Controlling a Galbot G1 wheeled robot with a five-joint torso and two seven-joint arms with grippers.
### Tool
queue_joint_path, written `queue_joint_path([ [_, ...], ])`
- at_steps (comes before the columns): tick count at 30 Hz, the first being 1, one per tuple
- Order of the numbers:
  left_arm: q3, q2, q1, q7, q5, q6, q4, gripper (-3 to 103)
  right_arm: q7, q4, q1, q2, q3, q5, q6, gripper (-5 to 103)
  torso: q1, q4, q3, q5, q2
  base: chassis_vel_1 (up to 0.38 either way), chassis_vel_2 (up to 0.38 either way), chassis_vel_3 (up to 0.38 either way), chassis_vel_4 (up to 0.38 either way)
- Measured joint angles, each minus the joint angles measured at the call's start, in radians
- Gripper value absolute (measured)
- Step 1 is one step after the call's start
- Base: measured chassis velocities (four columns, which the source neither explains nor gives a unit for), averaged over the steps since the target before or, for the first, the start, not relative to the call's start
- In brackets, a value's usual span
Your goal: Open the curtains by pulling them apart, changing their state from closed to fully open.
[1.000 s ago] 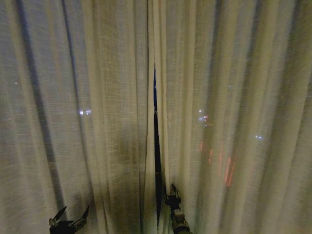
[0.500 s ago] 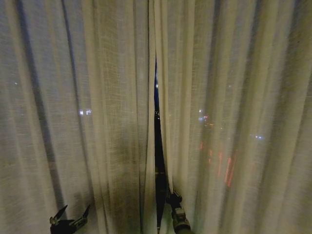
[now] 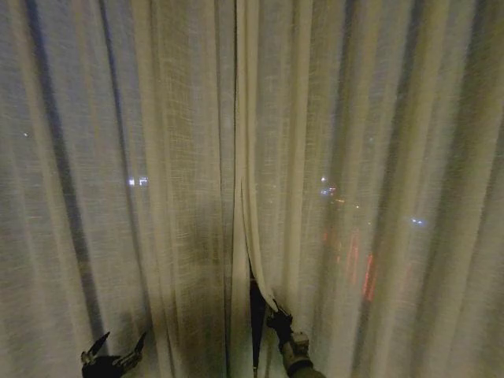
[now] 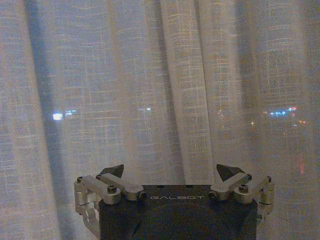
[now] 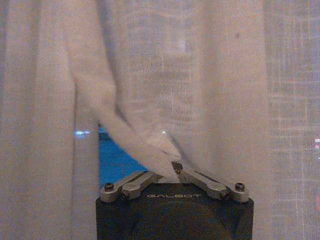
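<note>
Curtains: two sheer cream panels with vertical pleats hang across the head view from 9 to 3 o'clock; their inner edges meet near 12 o'clock and part into a thin dark slit toward 6 o'clock.
Right gripper: low, just right of 6 o'clock in the head view, at the foot of the slit; its fingers are pinched together on the inner hem of the right panel, and the cloth draws down to that pinch in a slanting fold.
Left gripper: low at about 7 o'clock in the head view, fingers spread wide with nothing between them, facing the left panel close by.
Slit: blue-dark glass shows beside the gathered fold.
</note>
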Motion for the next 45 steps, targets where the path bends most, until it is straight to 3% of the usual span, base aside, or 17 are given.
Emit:
queue_joint_path([
  [18, -0.002, 0.002, 0.0, 0.001, -0.003, -0.012, 0.018, 100, 0.008, 0.204, -0.128, 0.0, 0.069, 0.022, -0.065, 0, 0.0, -0.0001, 0.0, 0.0, 0.0, 0.0, 0.0, 0.0, 0.0],
  [45, 0.012, -0.003, -0.005, 0.003, 0.003, -0.015, 0.02, 100, -0.028, 0.157, -0.102, 0.0, 0.123, 0.065, -0.073, 0, 0.0, 0.0, 0.0, 0.0, 0.0, 0.0, 0.0, 0.0, 0.0],
])
